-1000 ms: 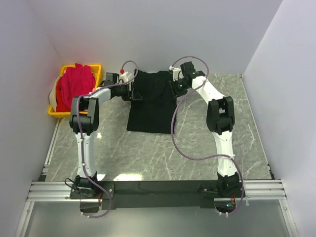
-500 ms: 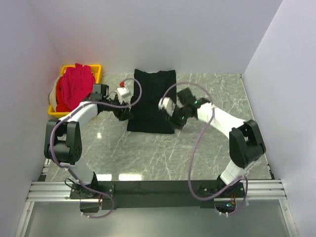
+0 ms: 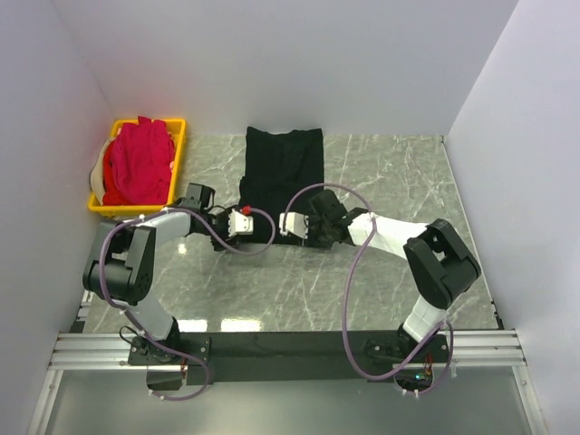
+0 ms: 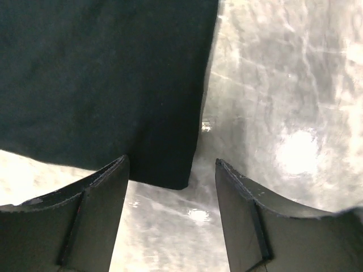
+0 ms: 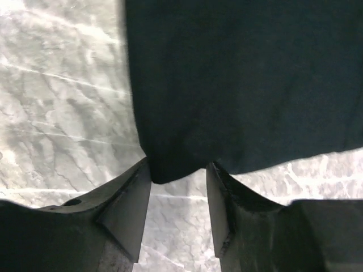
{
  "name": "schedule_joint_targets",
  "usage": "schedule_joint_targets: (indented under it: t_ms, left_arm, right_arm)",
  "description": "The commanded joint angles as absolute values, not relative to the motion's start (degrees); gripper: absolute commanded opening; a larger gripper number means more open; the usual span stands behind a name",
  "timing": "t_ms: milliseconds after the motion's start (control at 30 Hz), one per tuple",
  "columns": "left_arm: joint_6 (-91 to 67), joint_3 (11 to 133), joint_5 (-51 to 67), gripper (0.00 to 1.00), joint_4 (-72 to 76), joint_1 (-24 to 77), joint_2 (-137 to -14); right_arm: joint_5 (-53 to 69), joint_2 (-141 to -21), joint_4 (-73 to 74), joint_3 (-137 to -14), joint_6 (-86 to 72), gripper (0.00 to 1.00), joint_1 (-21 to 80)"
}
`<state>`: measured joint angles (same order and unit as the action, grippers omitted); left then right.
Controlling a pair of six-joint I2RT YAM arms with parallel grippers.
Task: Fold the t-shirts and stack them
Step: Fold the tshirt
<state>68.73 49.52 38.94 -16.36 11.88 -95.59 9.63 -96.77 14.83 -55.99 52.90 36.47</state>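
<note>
The black t-shirt (image 3: 281, 168) lies flat as a long folded strip at the far middle of the table. My left gripper (image 3: 257, 232) is low at the shirt's near edge. In the left wrist view its jaws (image 4: 170, 161) are open, and a near corner of the black shirt (image 4: 102, 79) lies just ahead of them, not gripped. My right gripper (image 3: 284, 232) is low at the same near edge. In the right wrist view it (image 5: 178, 164) is open, and a corner of the shirt (image 5: 244, 79) reaches between the fingertips. Magenta-pink t-shirts (image 3: 138, 163) are piled at the far left.
The pink shirts fill a yellow plastic crate (image 3: 178, 127) against the left wall. White walls close in the table on the left, back and right. Grey marble tabletop (image 3: 381, 172) shows to the right of the black shirt. Both arms' cables loop above the near table.
Both arms have swung from the shirt's far end down along its sides to its near edge and lowered to the table. The shirt lies still, now uncovered at the far end.
</note>
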Motion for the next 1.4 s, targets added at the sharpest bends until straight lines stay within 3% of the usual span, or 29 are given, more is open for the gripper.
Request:
schedule_joint_targets:
  t_ms: [0, 100, 267, 333, 433, 767, 1067, 1367]
  left_arm:
    - [81.6, 47.0, 36.9, 0.67, -14.6, 12.7, -93.2]
    - [85.7, 45.6, 36.0, 0.62, -14.5, 13.4, -93.1]
    - [87.0, 45.4, 35.6, 0.32, -16.6, 14.2, -92.6]
    - [87.2, 45.4, 36.2, 0.12, -18.6, 14.2, -91.2]
    - [86.1, 45.0, 38.2, 0.01, -23.2, 14.6, -89.0]
    - [82.4, 41.1, 44.9, 0.01, -43.8, 17.3, -69.2]
    - [77.7, 40.0, 51.2, 0.01, -60.5, 19.3, -48.6]
    - [65.6, 49.2, 52.1, 0.0, -61.6, 19.8, -51.1]
  right_arm:
    - [7.5, -98.3, 11.8, -54.6, 56.2, 0.47, 37.8]
    - [6.6, -98.9, 12.0, -54.1, 57.2, 0.33, 38.0]
    - [6.2, -97.9, 12.6, -52.6, 57.7, 0.04, 38.1]
    - [7.2, -96.1, 14.4, -52.6, 57.1, 0.01, 38.1]
    - [9.2, -92.7, 18.2, -53.1, 56.3, 0.0, 38.2]
    - [18.2, -75.3, 36.9, -50.5, 51.5, 0.0, 39.6]
    - [22.9, -50.1, 53.3, -44.5, 53.0, 0.0, 43.5]
    - [19.7, -52.6, 50.5, -48.2, 53.0, 0.0, 41.8]
